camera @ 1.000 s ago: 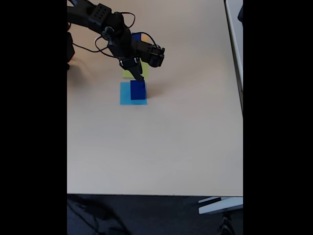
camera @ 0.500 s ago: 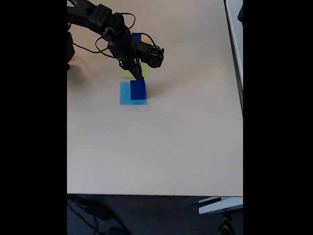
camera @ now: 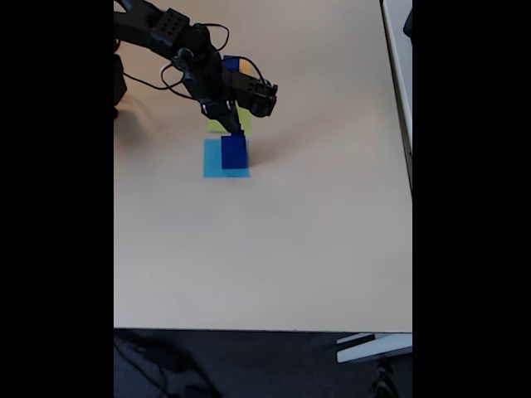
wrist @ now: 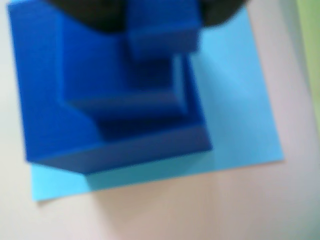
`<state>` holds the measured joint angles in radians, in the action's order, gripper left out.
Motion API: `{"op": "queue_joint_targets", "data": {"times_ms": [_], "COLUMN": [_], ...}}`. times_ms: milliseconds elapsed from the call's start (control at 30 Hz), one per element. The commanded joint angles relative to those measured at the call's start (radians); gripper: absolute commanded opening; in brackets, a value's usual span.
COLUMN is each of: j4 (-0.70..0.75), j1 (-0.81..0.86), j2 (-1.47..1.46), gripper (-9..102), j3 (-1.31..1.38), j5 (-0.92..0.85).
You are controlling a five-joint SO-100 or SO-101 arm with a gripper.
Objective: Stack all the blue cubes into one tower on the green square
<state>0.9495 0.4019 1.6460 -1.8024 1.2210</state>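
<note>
In the wrist view three blue cubes form a stepped pile: a large one [wrist: 115, 145] at the bottom, a medium one [wrist: 125, 85] on it, and a small one [wrist: 162, 35] on top. The pile stands on a light-blue paper square [wrist: 240, 120], not on the green square [wrist: 312, 55], which shows as a strip at the right edge. My gripper [wrist: 162, 12] has its dark fingers [wrist: 90, 12] close against both sides of the small cube. In the fixed view the gripper [camera: 236, 129] hangs right over the blue tower [camera: 234, 153], with the green square [camera: 216, 126] just behind it.
An orange-yellow square [camera: 247, 65] with a dark blue patch [camera: 229, 63] beside it lies behind the arm [camera: 166, 29]. The beige table [camera: 290, 249] stretches wide in front and to the right. Its front edge [camera: 265, 329] drops to a dark floor.
The gripper and wrist have stayed almost in place above the tower. The tower has not moved.
</note>
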Motion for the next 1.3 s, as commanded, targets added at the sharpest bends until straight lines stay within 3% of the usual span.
{"op": "queue_joint_targets", "data": {"times_ms": [0,467,867,1267], "j4": [-0.017,0.124,-0.135,-0.173], "j1": [-0.002,-0.132,-0.213,-0.23], "j2": [0.037,0.075,0.124,0.129], "gripper": [0,0,0,0], "j3": [0.006,0.095,-0.166,-0.249], "j5": [0.014,0.144,0.227,0.173]}}
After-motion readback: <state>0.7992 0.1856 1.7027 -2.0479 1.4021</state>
